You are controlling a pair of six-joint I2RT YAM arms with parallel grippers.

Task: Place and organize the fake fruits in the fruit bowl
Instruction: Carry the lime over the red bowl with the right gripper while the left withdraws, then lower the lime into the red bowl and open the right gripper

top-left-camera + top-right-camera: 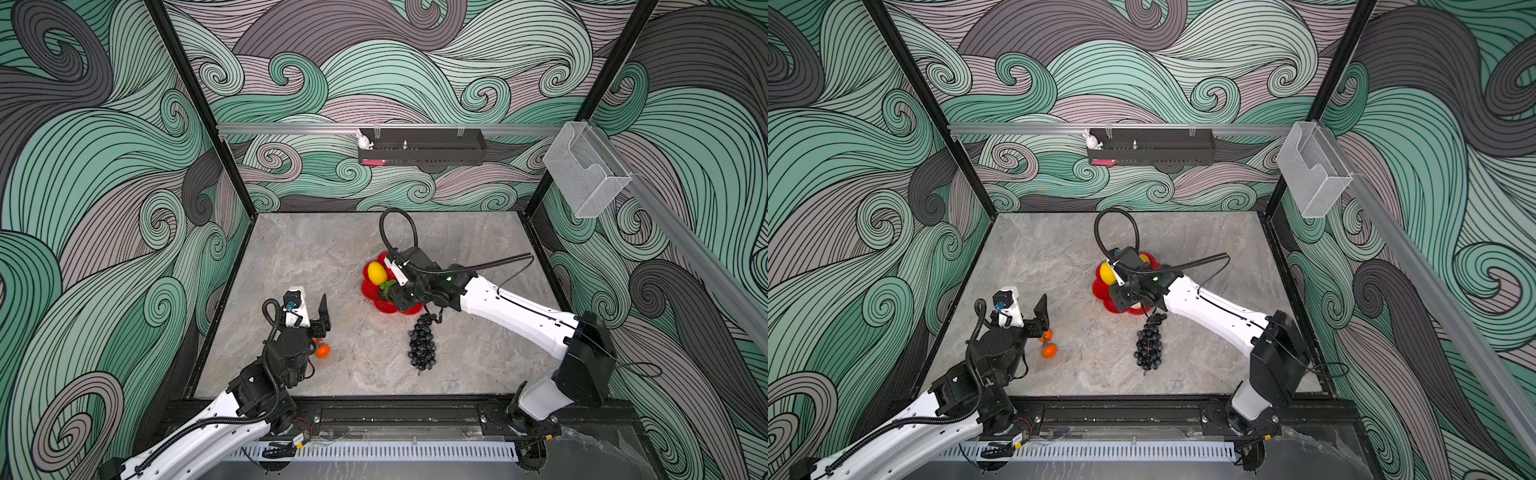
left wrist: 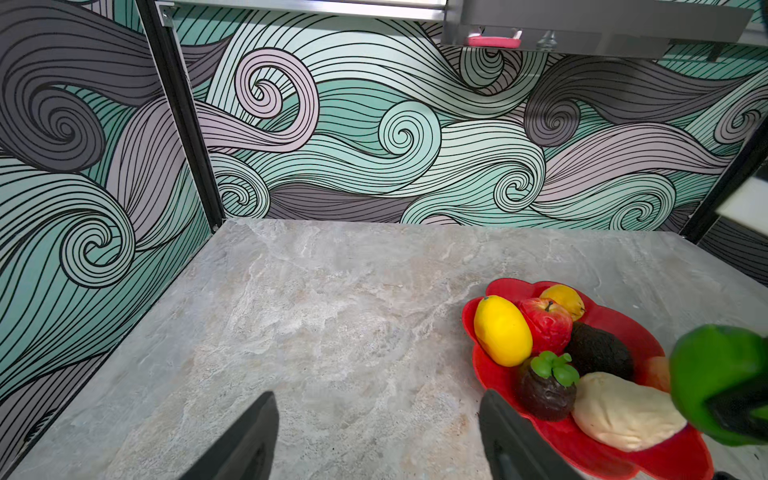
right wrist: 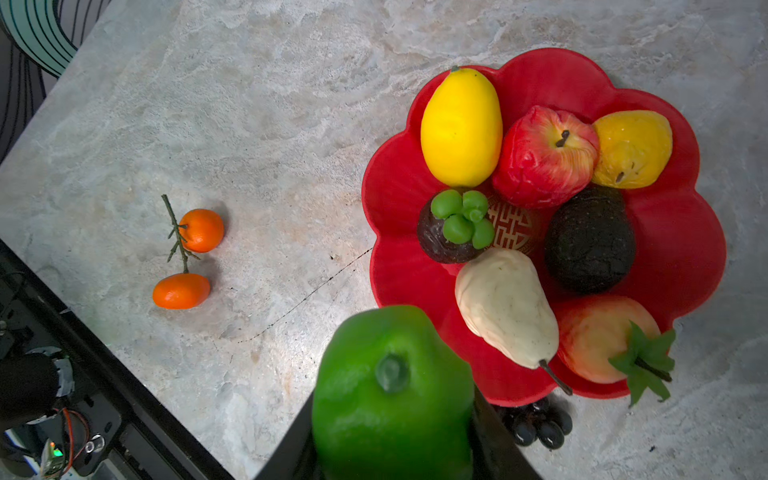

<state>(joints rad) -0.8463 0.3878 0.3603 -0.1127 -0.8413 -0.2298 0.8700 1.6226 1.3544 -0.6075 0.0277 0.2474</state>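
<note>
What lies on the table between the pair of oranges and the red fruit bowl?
Nothing: in the right wrist view only bare grey tabletop separates the oranges from the fruit bowl, crossed by a thin dark speckled line.

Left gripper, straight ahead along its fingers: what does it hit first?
Looks free: ahead of the left gripper lies only bare table, then the back wall. The fruit bowl sits off to one side of that line. It points nearly level, so the back wall likely comes first.

lemon point(image 3: 461, 126) in bowl point(image 3: 685, 232), grapes point(image 1: 422, 345) before it
</note>
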